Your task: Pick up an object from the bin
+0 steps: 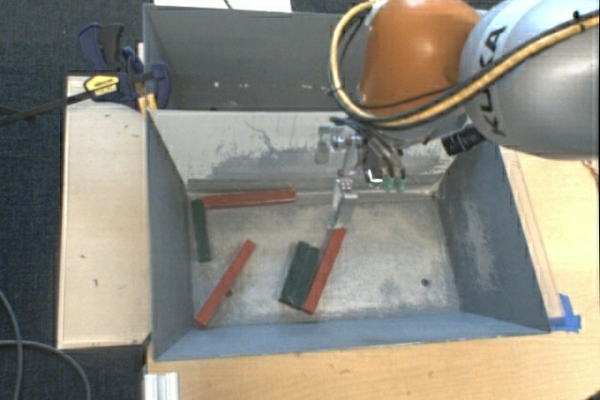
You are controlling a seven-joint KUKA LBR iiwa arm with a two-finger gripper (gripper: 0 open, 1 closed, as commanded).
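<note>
My gripper [339,204] hangs below the orange wrist cover, over the middle of the bin near the back wall. Its tip is just above the upper end of a red flat stick [324,267], which lies slanted on the bin floor. Whether it touches the stick I cannot tell. A dark green block [300,275] lies right against that stick's left side.
A second red stick [225,282] lies slanted at the front left. A third red stick [248,198] rests along the back wall on the left, with a thin dark green bar [200,230] below its left end. The arm covers the bin's back right corner.
</note>
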